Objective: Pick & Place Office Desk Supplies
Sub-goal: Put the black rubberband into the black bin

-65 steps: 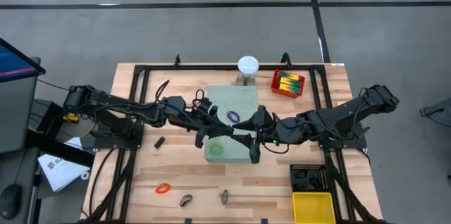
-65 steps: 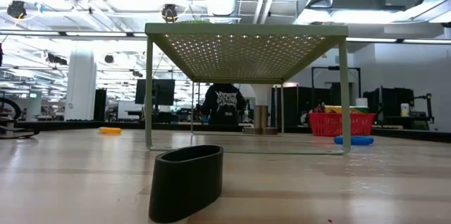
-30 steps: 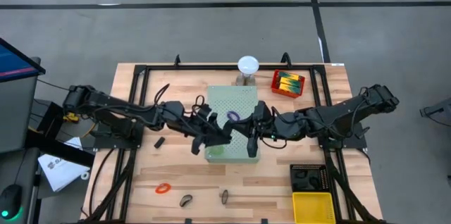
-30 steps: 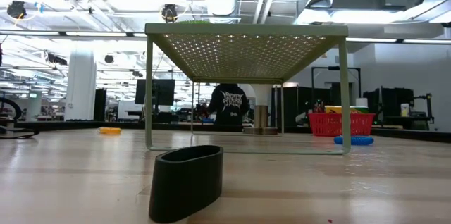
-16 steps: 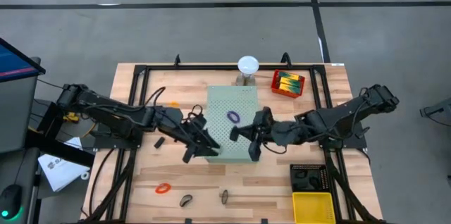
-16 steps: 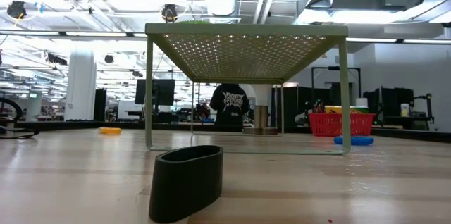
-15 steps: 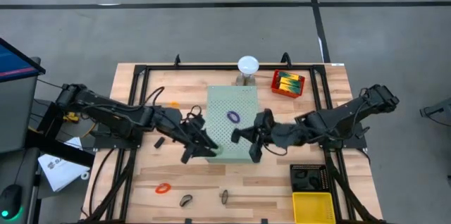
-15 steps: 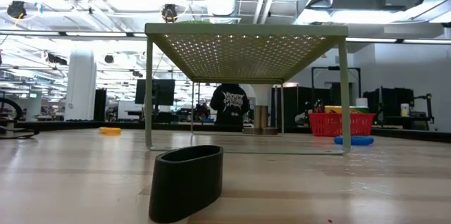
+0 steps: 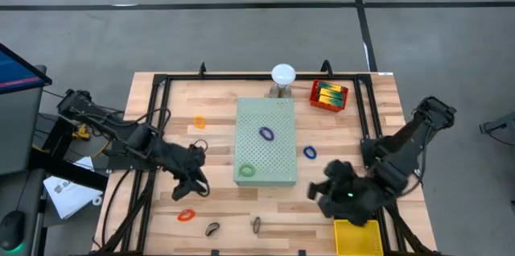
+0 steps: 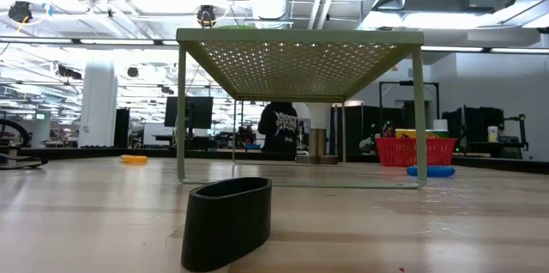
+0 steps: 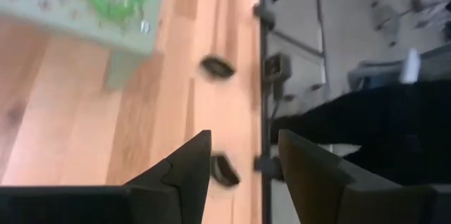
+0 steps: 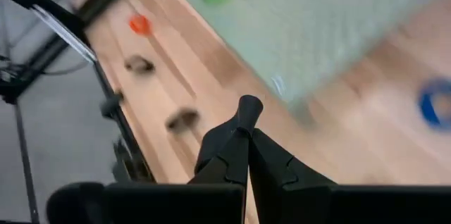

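The pale-green perforated board [image 9: 265, 153] stands on legs mid-table, with a purple loop [image 9: 266, 134] and a green loop [image 9: 246, 171] lying on it. A blue loop [image 9: 310, 152] lies on the table to its right. An orange loop [image 9: 199, 122] lies at the far left, another [image 9: 186, 215] near the front. Two black clips [image 9: 212, 229] [image 9: 256, 225] rest by the near edge. My left gripper [image 9: 195, 183] hangs open left of the board, over bare wood [image 11: 243, 160]. My right gripper [image 9: 318, 194] is shut [image 12: 246, 122], right of the board's near corner, holding a small black thing.
A red basket [image 9: 329, 95] with yellow-green boxes and a white dome [image 9: 282, 73] stand at the far edge. A black tray and a yellow bin [image 9: 356, 236] sit at the near right corner. A black frame rail [image 9: 153, 127] runs around the table.
Both arms have drawn back from over the board. My left gripper has swung toward the table's left and near edges, my right toward the right and near edges, both tipping more steeply down. The blue loop, which the right arm hid, now shows. The loops lie where they were.
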